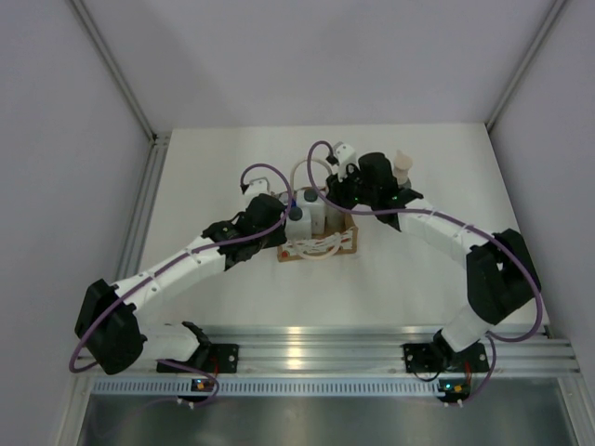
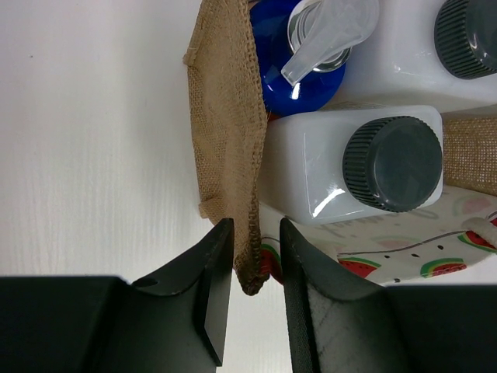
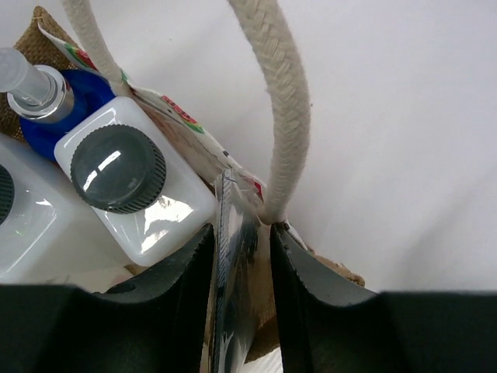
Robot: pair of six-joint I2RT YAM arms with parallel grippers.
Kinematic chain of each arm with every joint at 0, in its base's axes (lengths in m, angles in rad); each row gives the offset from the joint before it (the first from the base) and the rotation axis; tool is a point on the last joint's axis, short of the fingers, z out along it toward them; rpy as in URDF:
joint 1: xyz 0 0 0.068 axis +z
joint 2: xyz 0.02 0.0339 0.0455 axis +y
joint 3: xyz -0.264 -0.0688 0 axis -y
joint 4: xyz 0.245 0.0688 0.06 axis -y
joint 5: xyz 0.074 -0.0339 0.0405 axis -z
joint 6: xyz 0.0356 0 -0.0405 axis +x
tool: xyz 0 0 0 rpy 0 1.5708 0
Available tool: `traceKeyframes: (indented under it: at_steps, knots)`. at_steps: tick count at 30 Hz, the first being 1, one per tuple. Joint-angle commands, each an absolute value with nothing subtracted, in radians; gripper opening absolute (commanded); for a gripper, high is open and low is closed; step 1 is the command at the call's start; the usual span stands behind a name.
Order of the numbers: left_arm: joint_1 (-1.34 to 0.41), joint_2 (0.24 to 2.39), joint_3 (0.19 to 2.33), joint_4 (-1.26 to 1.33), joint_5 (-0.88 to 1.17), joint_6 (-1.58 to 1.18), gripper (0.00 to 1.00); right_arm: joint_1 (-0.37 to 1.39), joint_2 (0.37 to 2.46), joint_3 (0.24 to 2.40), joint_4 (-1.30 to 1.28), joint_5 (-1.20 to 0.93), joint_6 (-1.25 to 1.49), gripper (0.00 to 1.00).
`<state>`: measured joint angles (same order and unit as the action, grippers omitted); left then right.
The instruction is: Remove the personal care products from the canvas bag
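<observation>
Burlap nearest of all: left side wall of the canvas bag (image 2: 225, 155) between the fingers of the left gripper (image 2: 255, 233), jaws part open around the weave. Just past that wall, packed upright and touching inside the bag: near white bottle (image 2: 392, 163) with dark grey cap, blue-topped bottle (image 2: 272, 85) with a clear pump, far white bottle (image 2: 466, 35) at the frame edge. On the opposite side, right gripper (image 3: 241, 237) straddling a clear plastic packet just beside the root of a cream rope handle (image 3: 283, 116), jaws narrow around the packet; impossible to tell whether biting or merely close. Farthest back, on the table (image 1: 214, 167) beyond the right wrist, 1 beige-topped pump bottle (image 1: 402, 169), judged to be out of the bag. Risks from here: with 1 gripper at the fabric and 1 at the clear packet, none free for lifting a bottle, so 1 release needed first; pulling on the wall likely to tip the bag and topple the 3 bottles; any shallow pinch on loose weave liable to slip; rope loop liable to snag a finger on the way in. Hard to make out: body colour of the blue-topped bottle, hidden under its collar; body of the beige-topped pump bottle, masked by the right wrist; bag's base, unseen in every view.
</observation>
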<state>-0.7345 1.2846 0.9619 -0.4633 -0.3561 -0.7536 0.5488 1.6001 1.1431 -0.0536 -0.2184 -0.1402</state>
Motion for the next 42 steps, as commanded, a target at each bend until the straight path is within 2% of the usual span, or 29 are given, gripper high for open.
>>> traceKeyframes:
  at_steps: [1, 9, 17, 20, 23, 34, 42]
  knots:
    - [-0.735, 1.25, 0.968, -0.448, -0.342, -0.735, 0.35, 0.537, 1.606, 1.112, 0.11, -0.233, -0.117, 0.33]
    - [-0.735, 1.25, 0.966, -0.449, -0.341, -0.735, 0.36, 0.535, 1.601, 1.092, 0.132, -0.213, -0.114, 0.33]
    - [-0.735, 1.243, 0.973, -0.449, -0.331, -0.733, 0.36, 0.534, 1.644, 1.045, 0.264, -0.218, -0.077, 0.3]
    - [-0.735, 1.241, 0.971, -0.448, -0.33, -0.732, 0.36, 0.534, 1.649, 1.029, 0.3, -0.213, -0.071, 0.23]
    - [-0.735, 1.241, 0.969, -0.449, -0.328, -0.733, 0.36, 0.534, 1.632, 1.011, 0.319, -0.209, -0.063, 0.0]
    - [-0.735, 1.239, 0.973, -0.448, -0.322, -0.738, 0.37, 0.535, 1.51, 0.876, 0.529, -0.192, -0.051, 0.0]
    - [-0.735, 1.215, 0.959, -0.449, -0.339, -0.741, 0.39, 0.534, 1.459, 0.917, 0.488, -0.19, -0.044, 0.0]
